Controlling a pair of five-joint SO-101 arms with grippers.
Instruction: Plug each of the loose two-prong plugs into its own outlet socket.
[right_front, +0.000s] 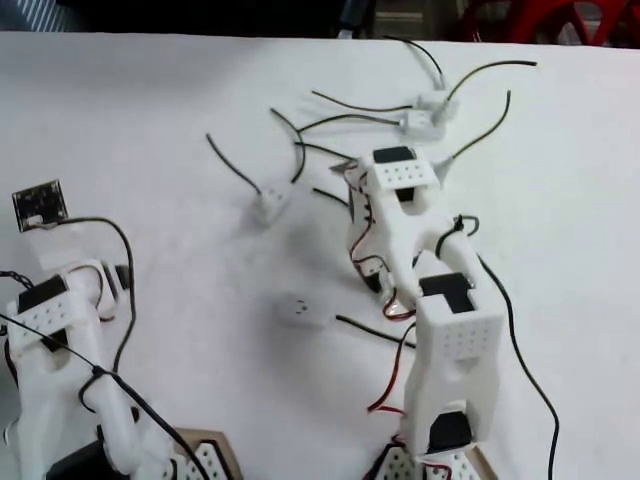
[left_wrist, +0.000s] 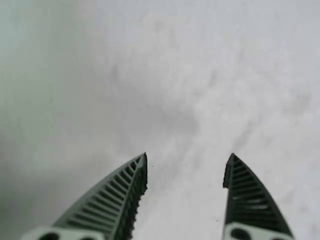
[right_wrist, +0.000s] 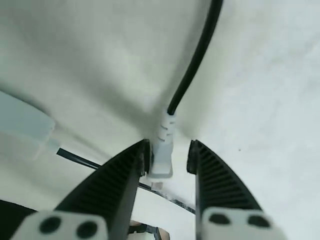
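My right gripper (right_wrist: 167, 150) is open, its fingers on either side of a small white plug (right_wrist: 161, 152) whose black cable (right_wrist: 197, 55) runs away over the white table. One finger touches the plug; the other stands a little apart. In the high view the right arm (right_front: 398, 172) hangs over the table's middle and hides this plug. Loose white pieces with black cables lie at the centre left (right_front: 268, 205), the front centre (right_front: 303, 310), and as a pair at the back (right_front: 425, 112). My left gripper (left_wrist: 185, 165) is open above bare table, its arm (right_front: 50, 310) folded back at the front left.
A white block (right_wrist: 25, 122) lies close beside the right gripper, with a thin cable (right_wrist: 75, 157) passing behind the fingers. A small black board (right_front: 40, 205) at the left is my left arm's wrist camera. Black cables (right_front: 340, 105) trail across the back of the table.
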